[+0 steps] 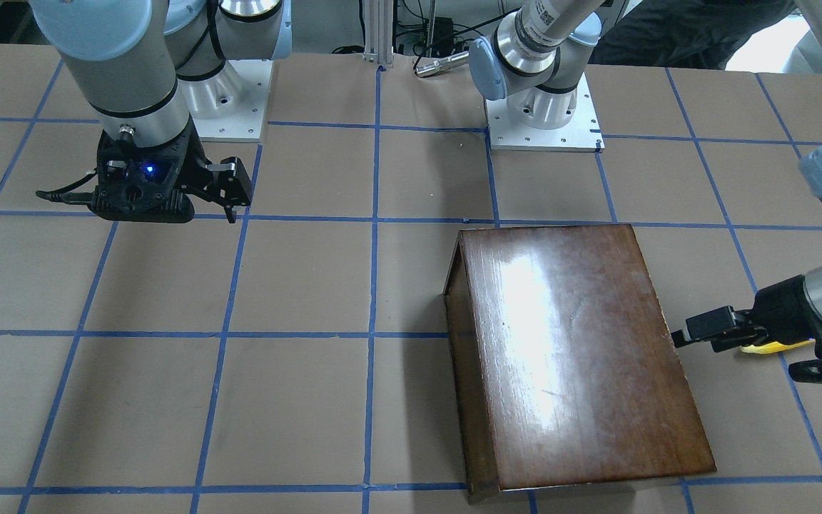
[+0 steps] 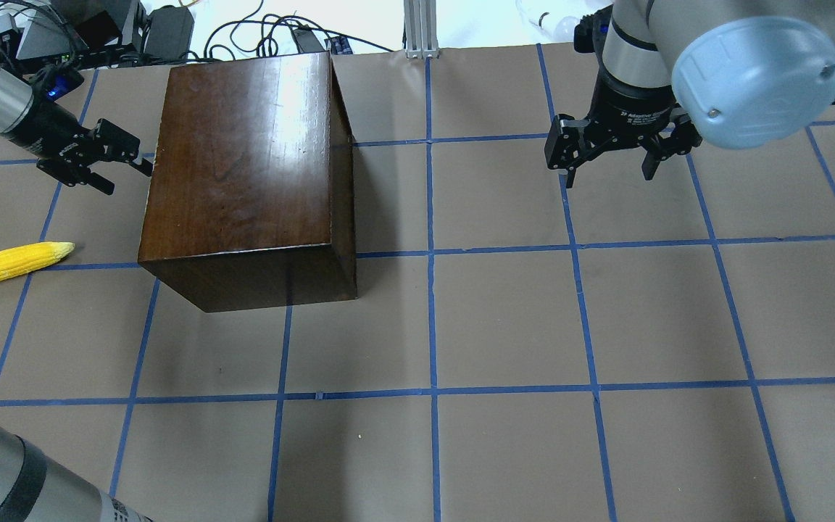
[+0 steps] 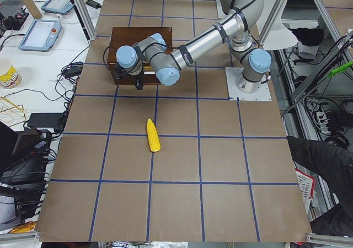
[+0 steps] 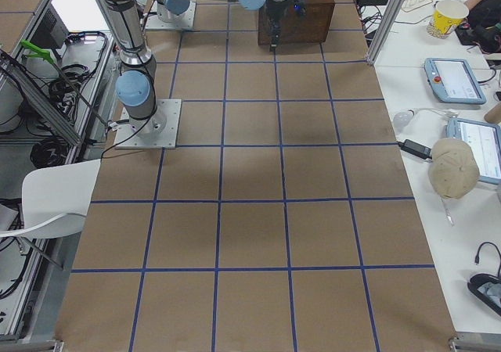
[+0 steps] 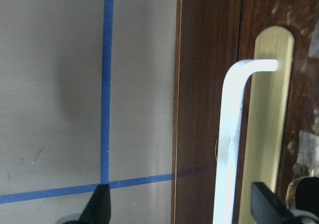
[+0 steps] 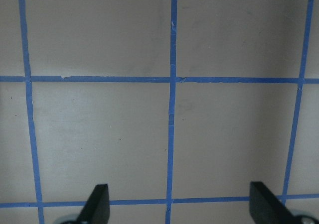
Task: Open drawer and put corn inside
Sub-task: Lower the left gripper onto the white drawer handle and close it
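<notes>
The glossy dark-brown box stands on the table's left half, and its drawer is shut. In the left wrist view the drawer's worn dark front panel carries a brass plate and a white bar handle. My left gripper is open at that front, with the handle between its spread fingers; I cannot tell whether it touches. The yellow corn lies on the table near the left edge, apart from the box. My right gripper is open and empty, above the table's right half.
The table is brown paper with blue tape grid lines. Both arm bases stand at the robot's side. Cables and equipment sit beyond the far edge behind the box.
</notes>
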Robot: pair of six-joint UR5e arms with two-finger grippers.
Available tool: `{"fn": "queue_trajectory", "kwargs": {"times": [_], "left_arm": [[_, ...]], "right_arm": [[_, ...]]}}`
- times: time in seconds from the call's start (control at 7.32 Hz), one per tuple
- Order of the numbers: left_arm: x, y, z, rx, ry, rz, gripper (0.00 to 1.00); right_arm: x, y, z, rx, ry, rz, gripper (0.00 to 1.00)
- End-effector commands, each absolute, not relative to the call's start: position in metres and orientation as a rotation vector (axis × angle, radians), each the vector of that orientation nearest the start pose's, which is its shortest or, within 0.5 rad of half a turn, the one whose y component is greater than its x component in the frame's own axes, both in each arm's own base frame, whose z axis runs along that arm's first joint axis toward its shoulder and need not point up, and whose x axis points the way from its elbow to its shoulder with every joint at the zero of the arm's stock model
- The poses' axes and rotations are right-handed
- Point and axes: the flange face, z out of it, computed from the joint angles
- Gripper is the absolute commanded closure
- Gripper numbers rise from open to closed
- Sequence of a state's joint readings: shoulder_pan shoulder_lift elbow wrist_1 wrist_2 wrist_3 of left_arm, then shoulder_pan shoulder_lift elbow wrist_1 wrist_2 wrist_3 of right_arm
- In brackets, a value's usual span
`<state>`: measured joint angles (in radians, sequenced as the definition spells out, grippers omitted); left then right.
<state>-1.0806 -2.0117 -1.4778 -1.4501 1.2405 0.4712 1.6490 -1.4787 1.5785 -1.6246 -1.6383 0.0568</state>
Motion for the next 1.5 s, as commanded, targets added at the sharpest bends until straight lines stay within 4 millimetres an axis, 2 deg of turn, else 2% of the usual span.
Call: {"fn": "queue_trajectory", "kwargs": {"times": [0.0, 0.82, 1.09, 1.37], "left_arm": [[0.147, -0.630, 0.297, -0.089, 3.540, 0.090, 0.01], [0.145, -0.627, 0.279, -0.062, 3.554, 0.127, 0.00], [0.133, -0.630, 0.277, -0.032, 3.551, 0.141, 0.00], [0.133, -0.634, 0.274, -0.017, 3.542, 0.103, 0.00]], "right_arm": [[0.167, -0.513, 0.443, -0.037, 3.211, 0.066, 0.00], [0.167, -0.513, 0.442, -0.037, 3.211, 0.069, 0.00], [0.167, -0.513, 0.442, -0.037, 3.211, 0.069, 0.00], [0.167, -0.513, 0.443, -0.037, 3.211, 0.064, 0.00]]}}
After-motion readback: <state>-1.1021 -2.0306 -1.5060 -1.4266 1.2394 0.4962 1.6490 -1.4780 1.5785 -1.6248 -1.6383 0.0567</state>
